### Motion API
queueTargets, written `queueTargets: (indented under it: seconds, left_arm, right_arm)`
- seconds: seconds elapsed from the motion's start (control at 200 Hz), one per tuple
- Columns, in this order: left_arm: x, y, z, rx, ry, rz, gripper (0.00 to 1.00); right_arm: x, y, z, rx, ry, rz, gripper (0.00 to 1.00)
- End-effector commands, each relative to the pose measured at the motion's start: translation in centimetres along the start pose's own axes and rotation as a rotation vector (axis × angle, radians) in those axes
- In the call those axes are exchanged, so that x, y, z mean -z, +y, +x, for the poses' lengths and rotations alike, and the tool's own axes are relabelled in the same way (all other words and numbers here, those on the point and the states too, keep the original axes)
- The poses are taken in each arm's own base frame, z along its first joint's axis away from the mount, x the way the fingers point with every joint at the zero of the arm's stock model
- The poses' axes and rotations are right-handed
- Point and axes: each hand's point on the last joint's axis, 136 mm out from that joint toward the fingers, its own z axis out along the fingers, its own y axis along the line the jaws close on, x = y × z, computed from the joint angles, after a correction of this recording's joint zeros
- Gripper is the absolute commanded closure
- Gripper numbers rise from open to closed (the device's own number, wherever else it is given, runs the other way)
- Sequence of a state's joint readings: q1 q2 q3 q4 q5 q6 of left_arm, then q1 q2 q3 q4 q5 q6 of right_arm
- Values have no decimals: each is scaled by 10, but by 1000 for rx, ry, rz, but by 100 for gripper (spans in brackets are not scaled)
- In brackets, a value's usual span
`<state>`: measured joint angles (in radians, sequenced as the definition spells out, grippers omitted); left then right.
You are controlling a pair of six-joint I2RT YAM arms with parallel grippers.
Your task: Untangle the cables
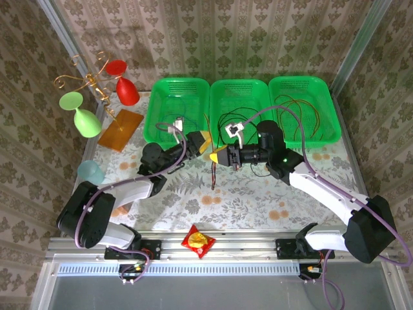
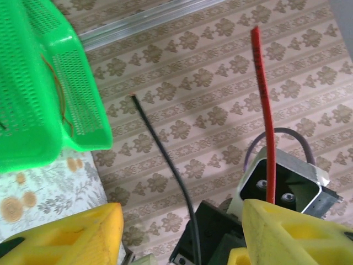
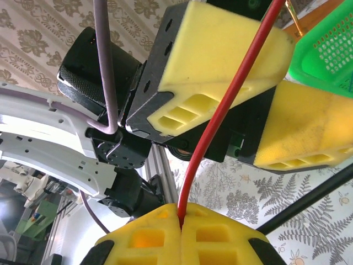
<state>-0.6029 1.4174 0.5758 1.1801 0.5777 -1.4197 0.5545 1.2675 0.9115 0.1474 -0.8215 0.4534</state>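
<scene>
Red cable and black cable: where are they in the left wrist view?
red cable [image 2: 263, 116], left wrist view, middle of its straight stretch
black cable [image 2: 162, 149], left wrist view, middle of its curve

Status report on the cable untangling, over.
Left gripper open. Right gripper shut on the red cable, which runs up past the left gripper. Black cable trails close alongside, possible snag.

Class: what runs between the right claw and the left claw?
A red cable, pinched in the shut right claw, passing beside the left claw; right wrist view.
</scene>
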Motion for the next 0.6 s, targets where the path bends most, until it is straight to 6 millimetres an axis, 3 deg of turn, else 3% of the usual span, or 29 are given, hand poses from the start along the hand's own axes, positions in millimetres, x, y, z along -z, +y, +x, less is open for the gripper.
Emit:
queueTargets:
  seconds: [0.0,0.435,0.505,0.595]
  left_arm:
    - [-8,-21,-1,-33,15,86,41]
    - [-22,-23,2,-31,41,102,43]
    - [-22,-23,2,-30,41,102,51]
    - [-21,-22,2,-29,38,100,70]
  right_arm:
    - [1,17,-3,23,-8,-69,100]
    - [-7,22,0,11,17,-112,100]
    - [-7,21,1,9,18,-110,100]
    - [-7,20,1,12,15,-104,100]
